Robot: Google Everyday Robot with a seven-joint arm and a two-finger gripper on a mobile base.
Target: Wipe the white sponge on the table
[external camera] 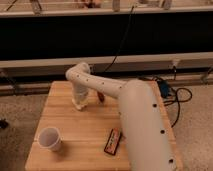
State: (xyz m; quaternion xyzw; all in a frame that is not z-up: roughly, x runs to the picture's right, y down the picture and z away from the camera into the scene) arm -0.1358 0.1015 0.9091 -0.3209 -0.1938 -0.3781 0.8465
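The table (75,130) is a square light-wood butcher-block top filling the lower half of the camera view. My white arm reaches from the lower right across to the table's far left part. The gripper (80,101) points down there, onto a small off-white sponge (78,105) lying flat on the wood. The sponge shows only as a pale edge under the gripper; most of it is hidden.
A white paper cup (49,138) stands near the front left corner. A dark orange-and-black bar (112,141) lies near the front edge by the arm. A small red object (101,97) lies behind the arm. Black cables (175,97) lie on the floor, right.
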